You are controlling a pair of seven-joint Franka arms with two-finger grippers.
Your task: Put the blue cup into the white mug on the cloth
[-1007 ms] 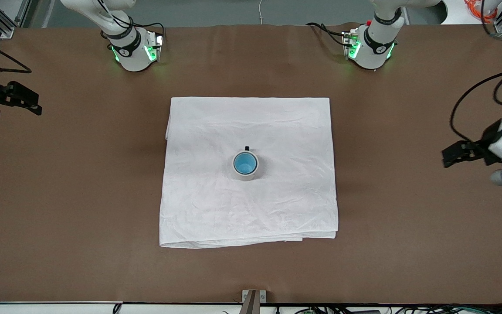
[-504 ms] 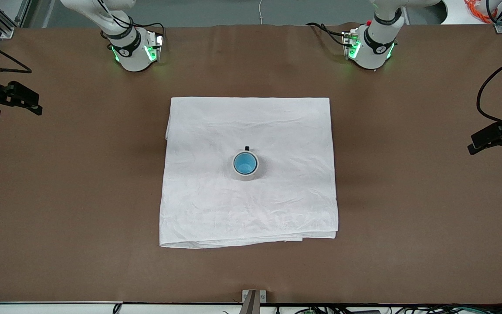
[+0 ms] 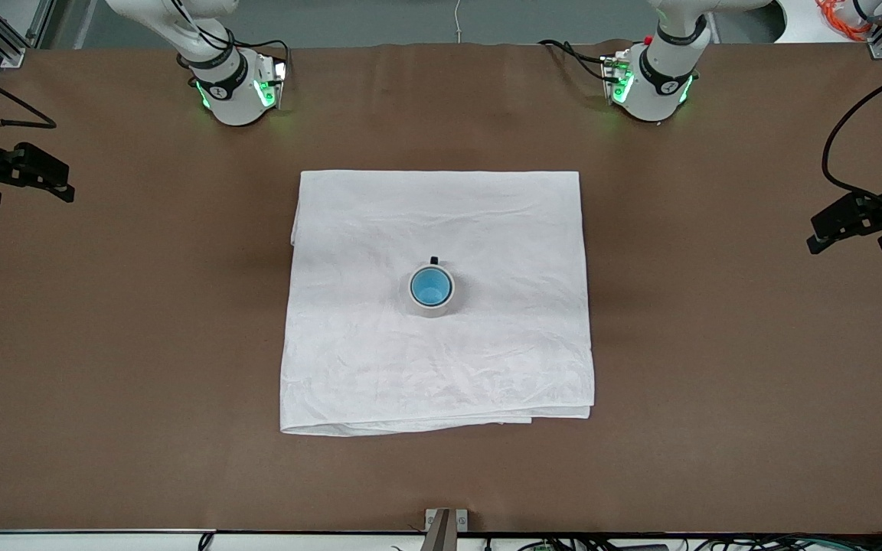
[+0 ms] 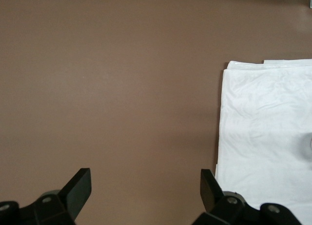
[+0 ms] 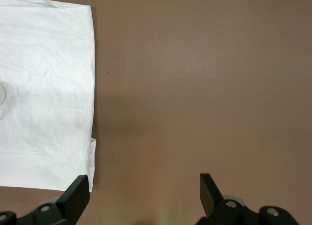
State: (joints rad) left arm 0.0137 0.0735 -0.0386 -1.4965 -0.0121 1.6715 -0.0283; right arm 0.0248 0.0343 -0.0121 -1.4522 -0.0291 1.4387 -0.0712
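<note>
The blue cup [image 3: 431,286] sits upright inside the white mug [image 3: 432,304], whose black handle points toward the robots' bases. The mug stands near the middle of the white cloth [image 3: 487,229]. My left gripper [image 3: 853,245] is open and empty, in the air over bare table at the left arm's end, well away from the cloth. My right gripper [image 3: 27,197] is open and empty over bare table at the right arm's end. The left wrist view shows open fingers [image 4: 78,186] over brown table with the cloth's edge [image 4: 263,137]. The right wrist view shows the same [image 5: 44,88].
The brown table [image 3: 142,344] surrounds the cloth on all sides. The two arm bases [image 3: 238,92] [image 3: 651,88] stand along the table's edge farthest from the front camera. A small metal bracket [image 3: 445,520] sits at the edge nearest it.
My left gripper has drawn back from nearer the cloth toward the left arm's end of the table. The right gripper, the mug and the cup have not moved.
</note>
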